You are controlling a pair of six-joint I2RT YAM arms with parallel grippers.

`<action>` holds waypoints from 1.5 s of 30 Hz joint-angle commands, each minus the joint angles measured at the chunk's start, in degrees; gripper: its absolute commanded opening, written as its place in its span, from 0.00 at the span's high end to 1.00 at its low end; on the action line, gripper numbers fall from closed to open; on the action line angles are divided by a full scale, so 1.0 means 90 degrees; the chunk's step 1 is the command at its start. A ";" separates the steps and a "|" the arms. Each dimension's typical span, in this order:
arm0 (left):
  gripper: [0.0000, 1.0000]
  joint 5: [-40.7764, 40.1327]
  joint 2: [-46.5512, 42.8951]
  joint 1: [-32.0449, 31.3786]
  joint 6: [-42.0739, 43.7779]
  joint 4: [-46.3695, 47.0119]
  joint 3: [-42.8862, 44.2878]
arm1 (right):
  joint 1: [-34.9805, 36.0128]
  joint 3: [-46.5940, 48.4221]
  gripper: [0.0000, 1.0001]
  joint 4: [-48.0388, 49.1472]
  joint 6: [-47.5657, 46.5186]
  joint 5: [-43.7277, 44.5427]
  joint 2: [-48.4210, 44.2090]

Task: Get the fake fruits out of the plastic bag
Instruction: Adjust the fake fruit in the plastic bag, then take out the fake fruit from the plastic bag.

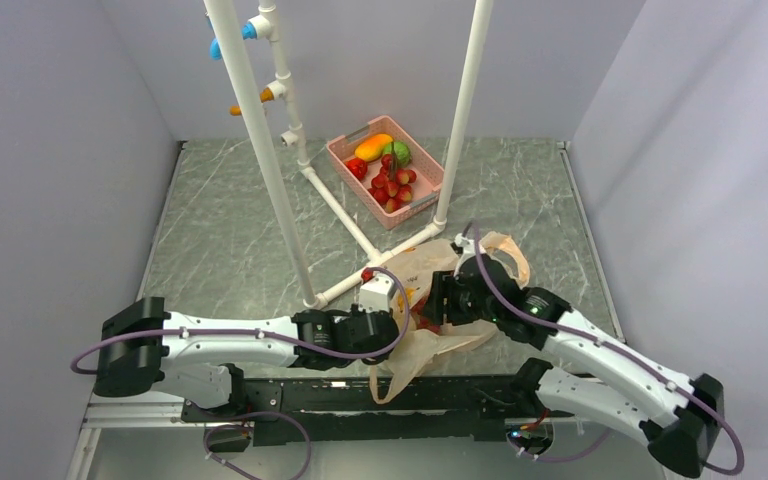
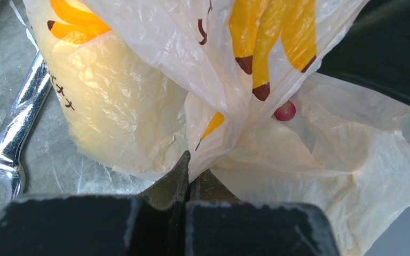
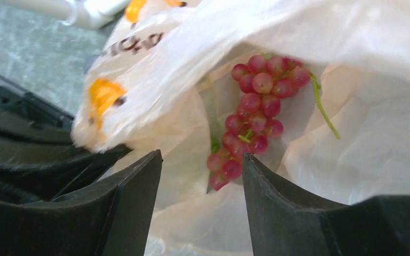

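The right gripper (image 3: 200, 157), fingers spread, should advance straight and straddle the bunch of glossy red-purple toy grapes (image 3: 259, 101) without snagging film. The left gripper (image 2: 188, 166) pinches a fold of the crinkly peach-beige plastic bag (image 2: 112, 117). Both reach in low, converging by the near edge of the table (image 1: 220, 230), the grapes inside the bag.

A robotics test cell. Bare grey walls (image 1: 50, 150) box in a marble-patterned table (image 1: 220, 230). A white pipe frame (image 1: 260, 130) and two bolted-down robot arms (image 1: 230, 340) stand on it.
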 commanded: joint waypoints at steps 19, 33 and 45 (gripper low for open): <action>1.00 0.0000 -0.0228 -0.0033 -0.0179 0.0145 -0.0186 | 0.0010 -0.0774 0.41 0.1955 -0.0306 0.1253 0.2429; 1.00 -0.0129 -0.0313 -0.0033 -0.0186 0.0003 -0.0181 | 0.0007 -0.0155 1.00 0.1097 -0.0596 0.0710 0.0336; 1.00 -0.0271 -0.0404 -0.0033 -0.0235 -0.0175 -0.0191 | 0.0000 0.0415 1.00 0.0392 -0.0371 -0.0093 -0.1074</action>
